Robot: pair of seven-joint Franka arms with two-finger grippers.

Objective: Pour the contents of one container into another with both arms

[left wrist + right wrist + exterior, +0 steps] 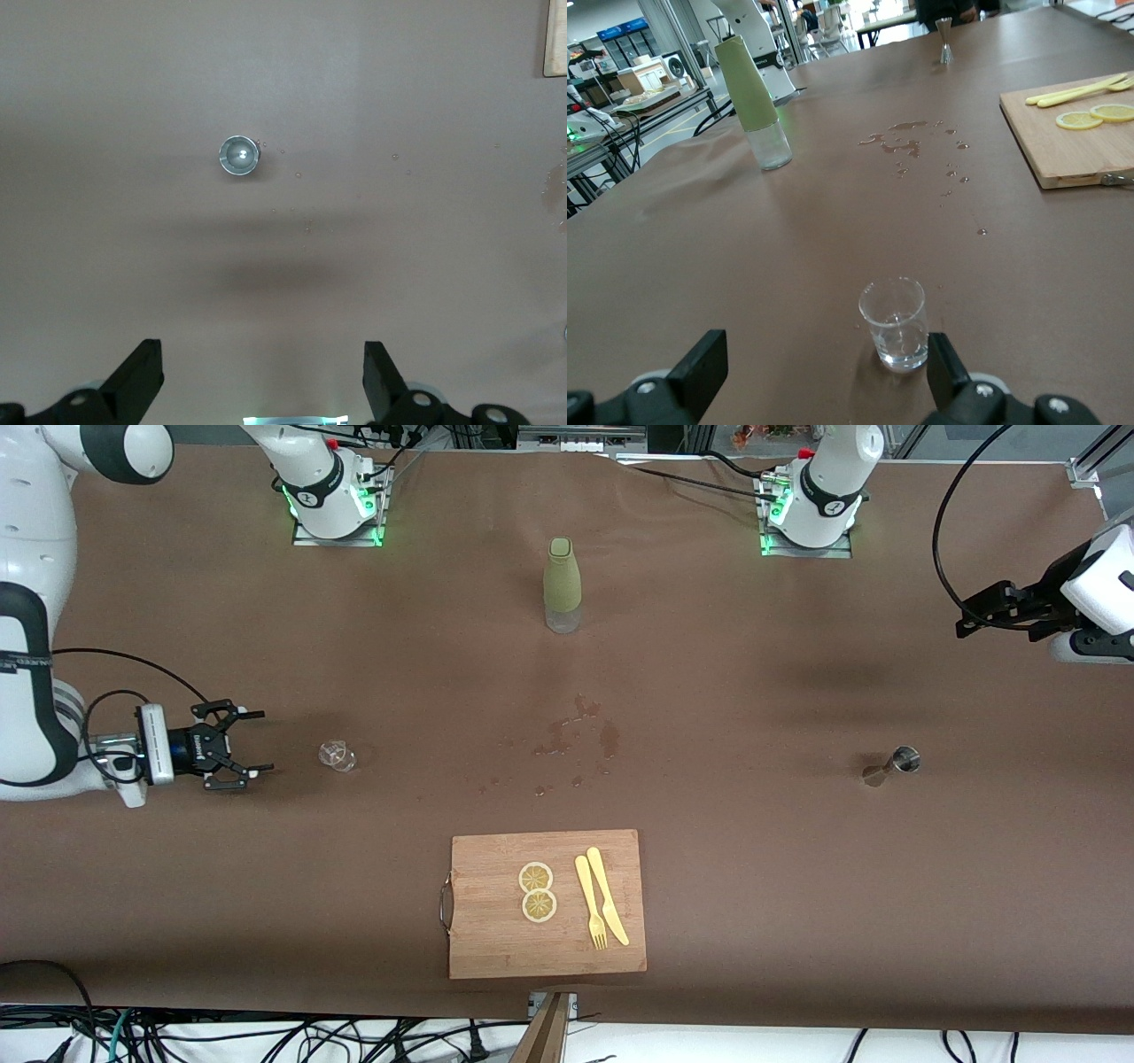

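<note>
- Glass cup (337, 756) stands upright on the tabletop (753, 886) toward the right arm's end, a little clear liquid in the bottom per the right wrist view (894, 322).
- Right gripper (237, 747) is low and level, just beside the cup and pointing at it, not touching. Jaws wide, holding nothing; the right wrist view shows the cup just ahead of the fingers (700, 365).
- Steel jigger (897, 763) stands upright toward the left arm's end, well apart from the cup and about as near to the front camera. From above its round rim shows in the left wrist view (238, 156).
- Left gripper (983, 613) is up in the air over bare tabletop at the left arm's end, clear of the jigger. Jaws wide, empty; fingers (137, 376) frame open brown surface in its wrist view.
- Wet splashes (576, 735) sit mid-table between cup and jigger.
- Olive-green-sleeved bottle (562, 584) stands upright, farther from the front camera than the splashes.
- Wooden cutting board (496, 948) lies nearer to the front camera than the splashes, metal handle toward the right arm's end.
- On the board: two lemon slices (537, 891) touching, plus yellow fork (590, 903) and yellow knife (608, 896) side by side.
</note>
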